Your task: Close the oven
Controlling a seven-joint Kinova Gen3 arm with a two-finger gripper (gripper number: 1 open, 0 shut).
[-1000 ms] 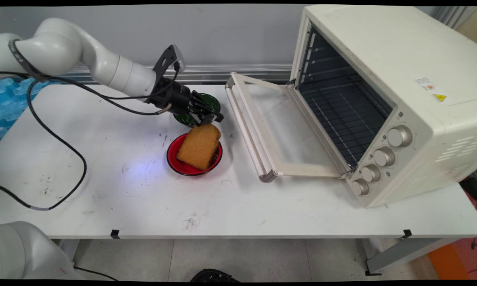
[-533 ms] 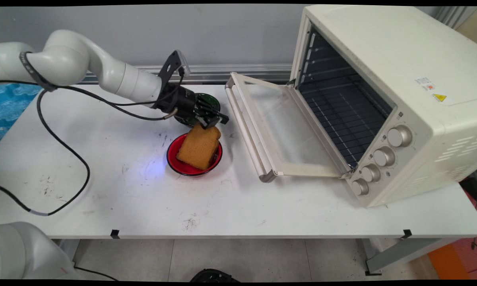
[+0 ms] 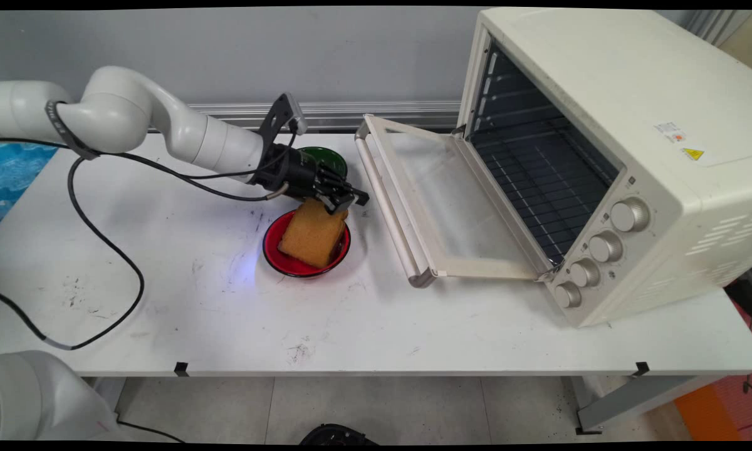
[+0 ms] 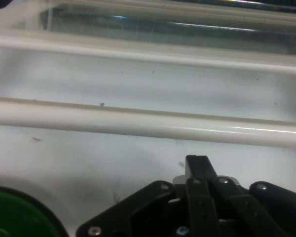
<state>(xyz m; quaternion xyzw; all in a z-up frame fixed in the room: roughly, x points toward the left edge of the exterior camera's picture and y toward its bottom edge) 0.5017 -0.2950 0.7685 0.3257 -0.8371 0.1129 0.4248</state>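
A brown slice of bread (image 3: 310, 235) leans in a red bowl (image 3: 271, 250) at mid-table. My gripper (image 3: 349, 200) reaches in from the left and sits at the slice's upper right corner, touching or just above it. In the hand view the gripper (image 4: 197, 165) is shut, the fingers pressed together with nothing seen between them. Beyond them lies the oven door's pale handle (image 4: 138, 121).
A green bowl (image 3: 329, 160) stands just behind the arm, its edge also showing in the hand view (image 4: 15, 217). A cream toaster oven (image 3: 601, 125) fills the right side, its glass door (image 3: 451, 207) folded down onto the table. Black cables loop across the left of the table.
The gripper has moved right and slightly down, from the slice's top edge to its upper right corner. The slice has stayed where it was in the bowl.
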